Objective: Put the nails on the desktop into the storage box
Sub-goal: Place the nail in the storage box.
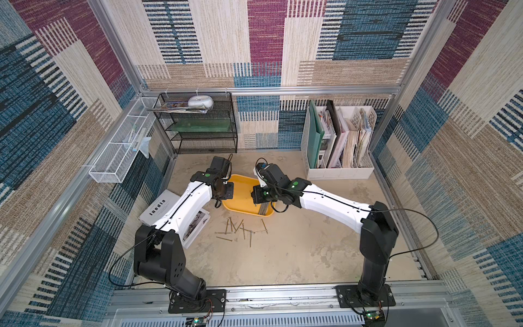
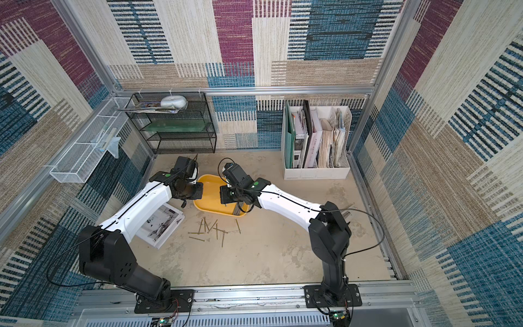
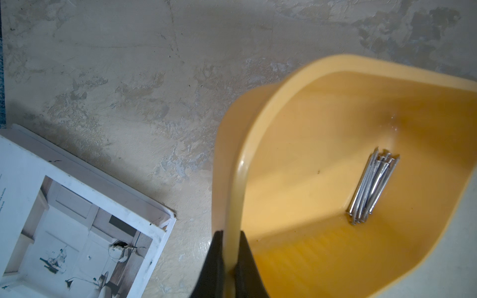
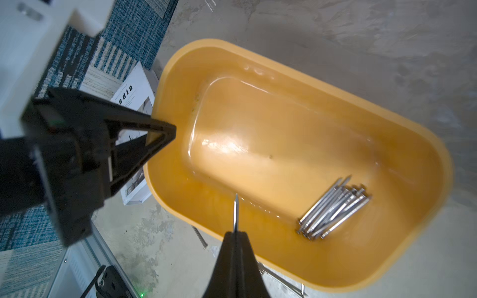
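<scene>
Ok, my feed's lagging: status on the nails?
Left gripper shut on rim of shallow yellow plastic tub. Right gripper shut on one thin metal nail over tub. Loose nails lie on beige desktop.

The left gripper (image 3: 230, 233) pinches the rim of the storage box (image 3: 343, 63), one dark finger (image 3: 215, 260) outside the wall and the other inside. A tight bundle of nails (image 3: 371, 188) lies on the box's floor, against the foot of a wall. The box may be tipped, but its blurred edge leaves that unsure. On the mottled desktop (image 3: 129, 77), apart from the box, lies a white booklet (image 3: 77, 219) bearing a black-and-white photograph.
</scene>
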`<state>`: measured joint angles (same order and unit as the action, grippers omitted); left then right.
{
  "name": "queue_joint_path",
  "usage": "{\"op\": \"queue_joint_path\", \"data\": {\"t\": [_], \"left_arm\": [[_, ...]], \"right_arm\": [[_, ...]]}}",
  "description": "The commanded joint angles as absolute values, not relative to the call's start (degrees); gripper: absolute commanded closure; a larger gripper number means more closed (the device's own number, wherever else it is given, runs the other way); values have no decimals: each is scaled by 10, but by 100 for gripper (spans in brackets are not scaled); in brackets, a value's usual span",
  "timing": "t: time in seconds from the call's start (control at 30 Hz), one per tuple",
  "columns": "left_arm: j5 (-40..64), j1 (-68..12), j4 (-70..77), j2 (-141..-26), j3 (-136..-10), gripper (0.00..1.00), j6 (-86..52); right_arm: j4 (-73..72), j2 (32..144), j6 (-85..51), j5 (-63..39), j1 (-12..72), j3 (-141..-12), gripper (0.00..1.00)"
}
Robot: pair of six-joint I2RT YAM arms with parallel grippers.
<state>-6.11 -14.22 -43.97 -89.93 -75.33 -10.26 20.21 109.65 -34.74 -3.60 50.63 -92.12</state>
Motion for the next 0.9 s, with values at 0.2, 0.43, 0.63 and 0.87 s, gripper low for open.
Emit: {"op": "queue_joint_path", "data": {"t": [0.2, 0.43, 0.63, 0.87], "left_arm": [[-50, -142, -444, -906, -760, 100, -104], [-54, -142, -446, -907, -760, 100, -104], [-55, -142, -448, -909, -760, 100, -103], [-54, -142, -449, -915, -761, 100, -100]], "right_arm": [[119, 1159, -440, -20, 500, -909, 100], [90, 1168, -459, -17, 490, -888, 100], [78, 1114, -441, 1, 485, -842, 100], [104, 1043, -335, 14, 478, -780, 100]]}}
